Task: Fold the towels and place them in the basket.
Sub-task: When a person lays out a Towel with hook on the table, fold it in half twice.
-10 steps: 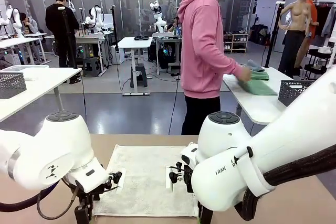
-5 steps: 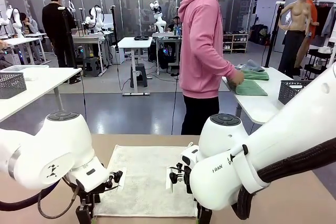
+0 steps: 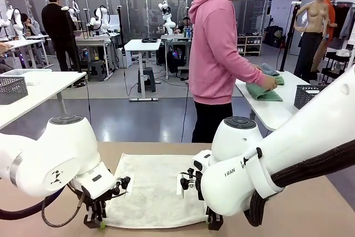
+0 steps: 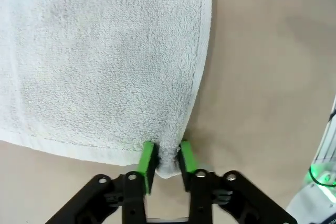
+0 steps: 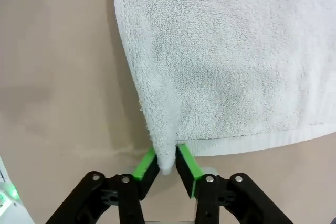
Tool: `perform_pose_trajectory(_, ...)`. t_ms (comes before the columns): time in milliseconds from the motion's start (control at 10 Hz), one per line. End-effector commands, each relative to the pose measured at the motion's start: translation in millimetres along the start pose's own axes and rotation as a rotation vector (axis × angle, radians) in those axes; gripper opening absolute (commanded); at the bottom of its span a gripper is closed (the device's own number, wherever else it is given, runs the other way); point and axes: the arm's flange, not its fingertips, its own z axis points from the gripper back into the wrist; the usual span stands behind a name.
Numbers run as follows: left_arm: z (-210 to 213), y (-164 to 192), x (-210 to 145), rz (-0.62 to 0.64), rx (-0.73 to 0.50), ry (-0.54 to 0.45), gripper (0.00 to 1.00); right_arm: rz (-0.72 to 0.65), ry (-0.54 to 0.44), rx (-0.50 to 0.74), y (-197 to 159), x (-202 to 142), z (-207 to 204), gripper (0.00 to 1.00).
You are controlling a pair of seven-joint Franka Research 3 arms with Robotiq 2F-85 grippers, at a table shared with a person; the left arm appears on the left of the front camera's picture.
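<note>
The table [image 3: 111,151] lay before me with one pale towel [image 3: 158,184] spread flat on it, square to the edges, between my two arms. On the next table a person [image 3: 216,54] handled a green cloth [image 3: 263,91] beside a mesh basket [image 3: 309,95]; I could not tell whether that basket was the one I was to fill.

My left gripper [image 4: 165,153] was closed narrow on the towel's near left corner, and my right gripper [image 5: 167,158] on the near right corner. Each held a small tuck of terry between its green pads [image 4: 148,156], drawn up into a low ridge while the rest of the cloth lay on the table.

I judged the step to be the first fold: near edge over to far edge. To do it well, I would raise both corners together and level, keep the near hem lightly taut between them, carry it in an arc so the cloth rolls instead of dragging, and set corner on corner before letting go. The bites looked shallow, so a slow lift seemed wise.

The front view gave me the full spread and the far edge I was aiming for. The wrist views gave the bite itself: how little cloth sat between the pads, and the hem running away from each corner.
</note>
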Motion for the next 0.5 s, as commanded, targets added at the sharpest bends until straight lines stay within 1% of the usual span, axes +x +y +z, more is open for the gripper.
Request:
perform_pose_trajectory(0, -11, -42, -31, -0.02, -0.005, 0.01, 0.0, 0.015, 0.009, 0.042, 18, -17, 1, 0.0)
perform_pose_trajectory(300, 11, -48, -29, -0.028, 0.012, -0.022, 0.0, 0.005, -0.004, 0.045, 17, -9, 26, 0.0)
perform_pose_trajectory(400, 26, -51, -29, -0.032, 0.016, -0.071, 0.0, -0.001, -0.028, 0.042, 16, -7, 37, 0.0)
